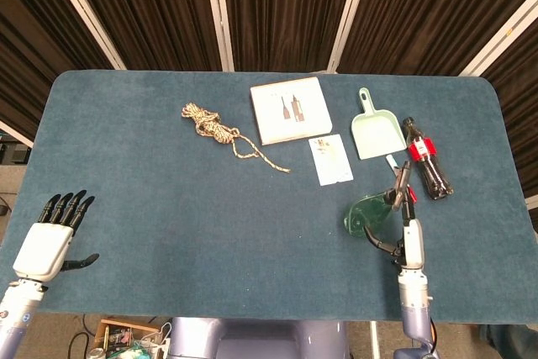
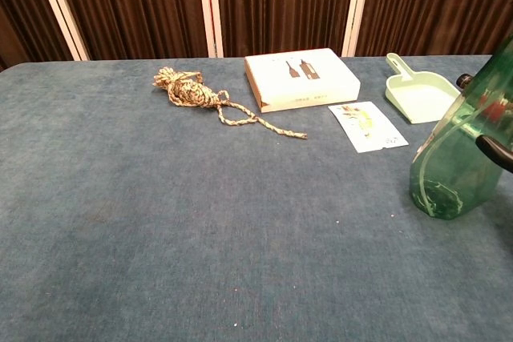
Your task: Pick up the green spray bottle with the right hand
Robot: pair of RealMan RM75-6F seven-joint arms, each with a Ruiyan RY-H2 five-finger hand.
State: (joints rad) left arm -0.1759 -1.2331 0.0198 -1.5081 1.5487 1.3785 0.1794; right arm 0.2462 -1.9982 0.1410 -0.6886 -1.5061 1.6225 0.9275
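The green translucent spray bottle (image 1: 366, 213) is upright at the right front of the blue table (image 1: 168, 208), its nozzle end pointing up. My right hand (image 1: 407, 226) is at its right side, fingers open around the body. In the chest view the bottle (image 2: 450, 156) fills the right edge, and only a dark finger of the right hand (image 2: 495, 150) shows across it. Whether its base touches the cloth is unclear. My left hand (image 1: 52, 240) hovers at the table's front left corner, fingers spread and holding nothing.
A cola bottle (image 1: 427, 160) lies just right of the spray bottle. Behind it are a mint dustpan (image 1: 376, 130), a small card (image 1: 330, 159) and a white box (image 1: 291, 110). A coiled rope (image 1: 214, 128) lies left of the box.
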